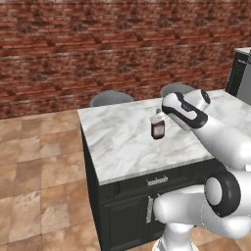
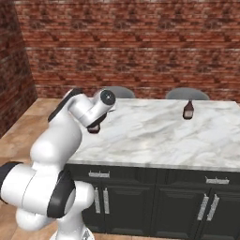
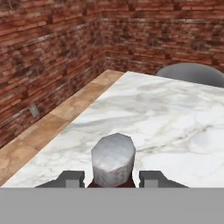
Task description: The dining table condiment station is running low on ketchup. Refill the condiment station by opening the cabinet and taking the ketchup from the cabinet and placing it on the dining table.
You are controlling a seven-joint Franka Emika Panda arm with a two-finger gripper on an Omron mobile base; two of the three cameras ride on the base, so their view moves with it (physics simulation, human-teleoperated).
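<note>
The brick wall (image 1: 98, 44) runs across the back of the room, and in front of it stands the dining table (image 1: 122, 147), its white marble top over a dark base with silver handles. Two grey chairs (image 1: 112, 98) show their rounded backs just past the table's far edge. The arm reaches out over the near corner of the table, and the gripper (image 3: 113, 178) sits with its two fingers on either side of the ketchup (image 1: 157, 128), closed around the neck just below the pale cap; the hand view looks out across the table over that cap with a dark fingertip at each side. In the left base view the bottle's base looks to be at the marble surface, or very close to it, though I cannot tell for certain that it is resting there. A second small dark bottle (image 2: 188, 110) stands well apart, toward the far end of the table. The delivery seems nearly done, with only the release left. The risk lies in that release: if the bottle is not fully down or is tilted in the grip, letting go could drop or tip it, and since it stands near the table's corner a topple could roll it off the edge. Pulling the hand away sideways before the fingers spread enough could also drag it over.
</note>
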